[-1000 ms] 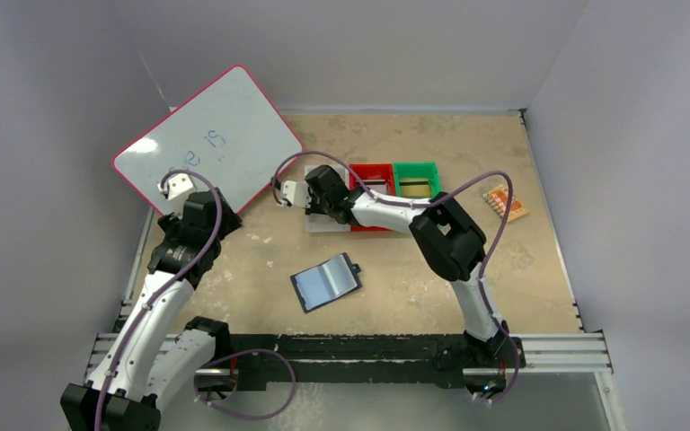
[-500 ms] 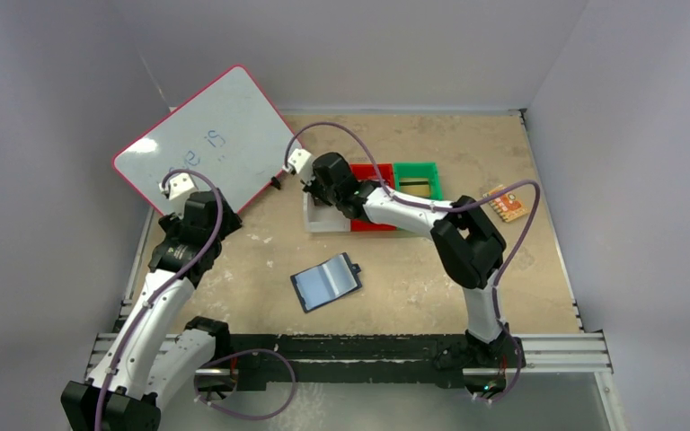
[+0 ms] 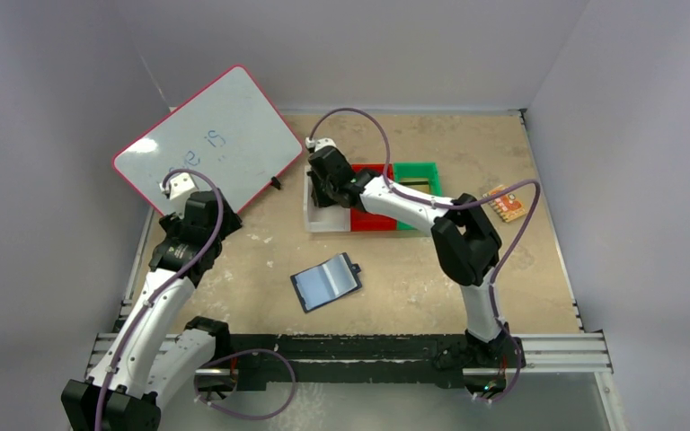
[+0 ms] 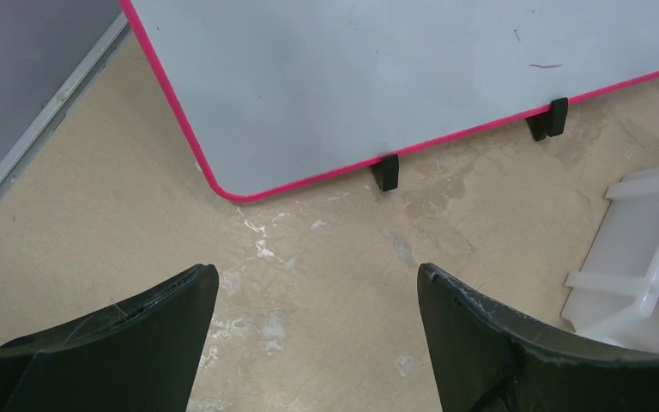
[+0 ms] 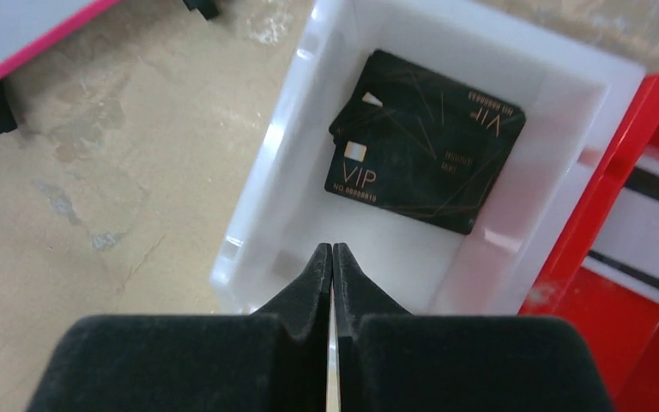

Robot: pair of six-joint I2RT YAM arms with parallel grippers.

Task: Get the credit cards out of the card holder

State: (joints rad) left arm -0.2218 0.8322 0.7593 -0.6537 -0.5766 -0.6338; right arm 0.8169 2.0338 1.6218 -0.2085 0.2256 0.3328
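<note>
At 12 o'clock of table centre, the right gripper (image 5: pixel 332 251) hangs over the left part of the white open plastic bin (image 5: pixel 262 197). Its black fingers are pressed together with nothing between them. Two glossy black cards with gold "VIP" lettering (image 5: pixel 433 159) lie overlapped on the bin floor, just past the fingertips.

The navy-blue folding card holder (image 3: pixel 326 282) lies opened flat on the tan tabletop (image 3: pixel 413 287), at 6 o'clock of the white bin and well apart from both arms. Its pale shiny inside faces up. Whether any card is left in it cannot be told at this size.

The left gripper (image 4: pixel 316 273) sits at 9 o'clock, fingers spread wide, over bare table. It is near the lower edge of the pink-rimmed whiteboard (image 3: pixel 207 135) and holds nothing.

A red bin (image 5: pixel 643 360) touches the white bin at its 3 o'clock, and a green bin (image 3: pixel 416 166) follows.

Judgement: unloading looks mostly or wholly done.

Risks from here:
- The fingertips sit low by the bin wall. A sideways retreat without lifting first could hook the rim, shove the light bin and tip the cards out.
- If a card remains, the holder is flat, slick and unbraced. A one-armed pinch may slide it or drag it closed.
- The left arm is too far away to steady it.
</note>
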